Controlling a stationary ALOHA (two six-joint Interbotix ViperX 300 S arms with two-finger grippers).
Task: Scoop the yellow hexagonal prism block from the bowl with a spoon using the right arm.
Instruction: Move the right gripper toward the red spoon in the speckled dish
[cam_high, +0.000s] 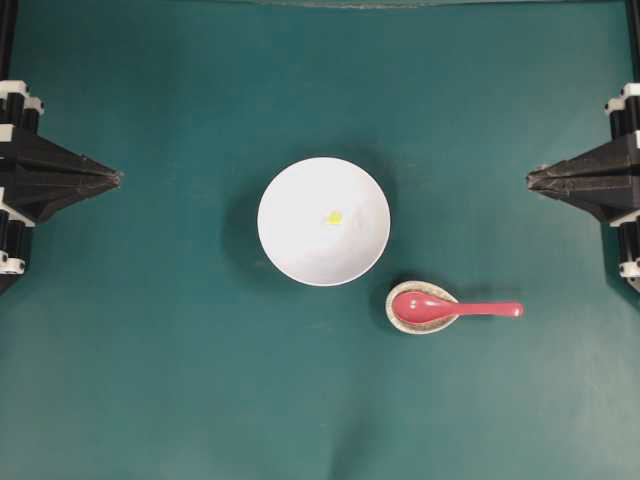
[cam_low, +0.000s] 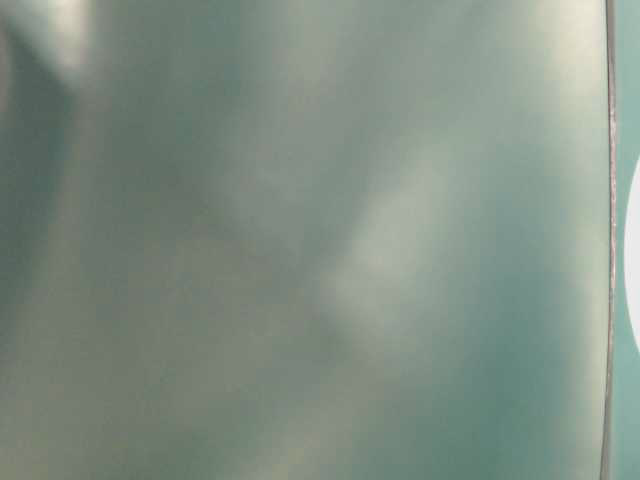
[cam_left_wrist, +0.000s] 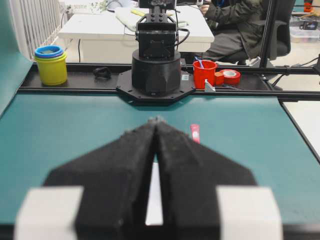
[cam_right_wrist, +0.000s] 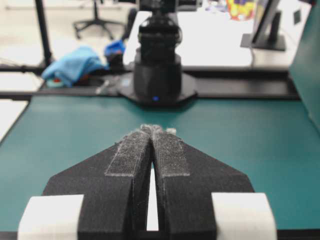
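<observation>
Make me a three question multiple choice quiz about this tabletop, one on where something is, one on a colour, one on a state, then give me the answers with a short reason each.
1. Where does the head of the glossy pinkish-red soup spoon rest?
A. In the large round white bowl
B. In the small speckled beige dish
C. On the bare cloth

2. What colour is the tiny block inside the large round white bowl?
A. Yellow
B. Blue
C. Red

3. How is the right gripper set?
A. Wide open
B. Shut on the spoon
C. Shut, holding nothing

Answers:
1 B, the head lies in the small speckled beige dish.
2 A, the tiny yellow block shows near the centre.
3 C, its fingers meet with nothing between.
</observation>
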